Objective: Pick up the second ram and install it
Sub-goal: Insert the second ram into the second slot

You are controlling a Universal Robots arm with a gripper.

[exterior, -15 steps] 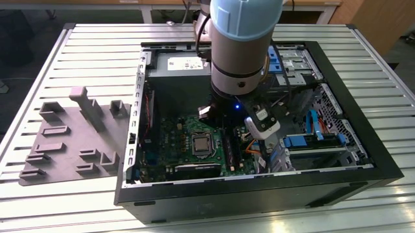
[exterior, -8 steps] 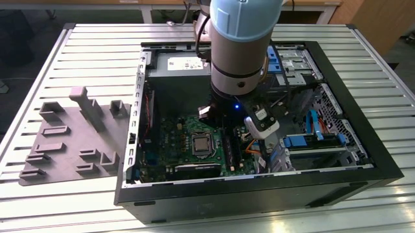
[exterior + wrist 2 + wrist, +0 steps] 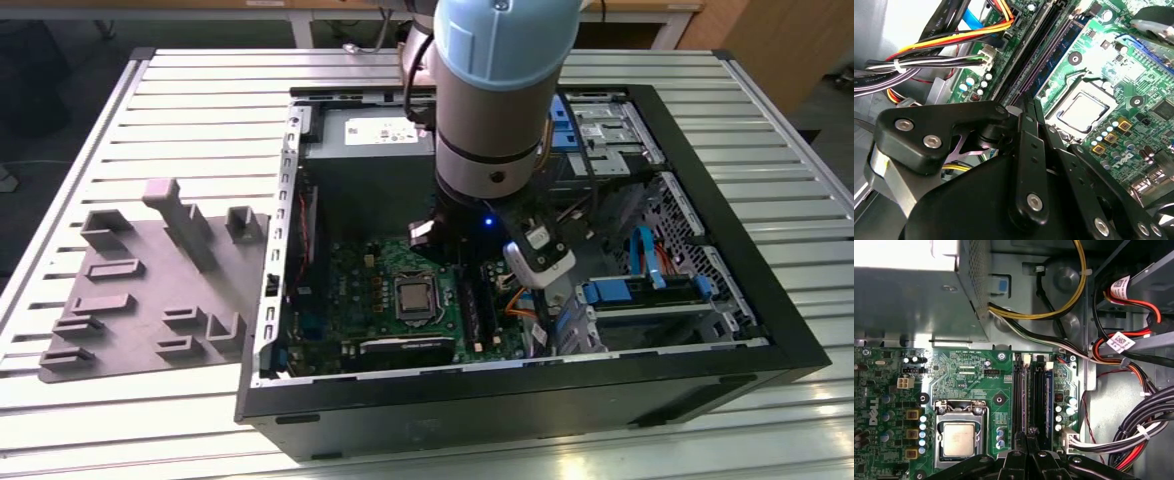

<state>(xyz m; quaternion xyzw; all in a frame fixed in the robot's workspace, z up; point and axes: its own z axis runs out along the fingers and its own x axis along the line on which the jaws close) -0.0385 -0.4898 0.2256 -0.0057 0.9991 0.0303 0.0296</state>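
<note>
**My tool over the memory slots, inside the open case**

In the exterior view, the light grey plastic tray with raised blocks and a tall post (image 3: 140,290) lies at the left on the ribbed metal bench (image 3: 160,90), just beside the open black computer case (image 3: 534,400). My pale blue and silver arm (image 3: 487,110) reaches down into the middle of that case, over the green motherboard (image 3: 380,270).

In the first wrist view, the square silver processor in its socket (image 3: 959,439) sits on the board. Beside it run the long black motherboard slots (image 3: 1020,395), lying parallel. My black tool (image 3: 1026,437) hangs right over the near end of these slots. The second ram (image 3: 1038,395), a long, narrow dark stick, seems to stand on edge in line with the slots and runs out from under my tool's tip. In the second wrist view it is a thin dark strip (image 3: 1029,65) leading away from the tool (image 3: 1029,112). My tool is shut, but I cannot tell whether it holds the stick, nor whether the stick is fully seated.

On the far side of the slots from the processor, bundles of black, red, yellow and white cables (image 3: 1139,430) crowd the case wall close to my tool. In the exterior view, blue-tabbed drive bays (image 3: 627,290) fill the right of the case.
</note>
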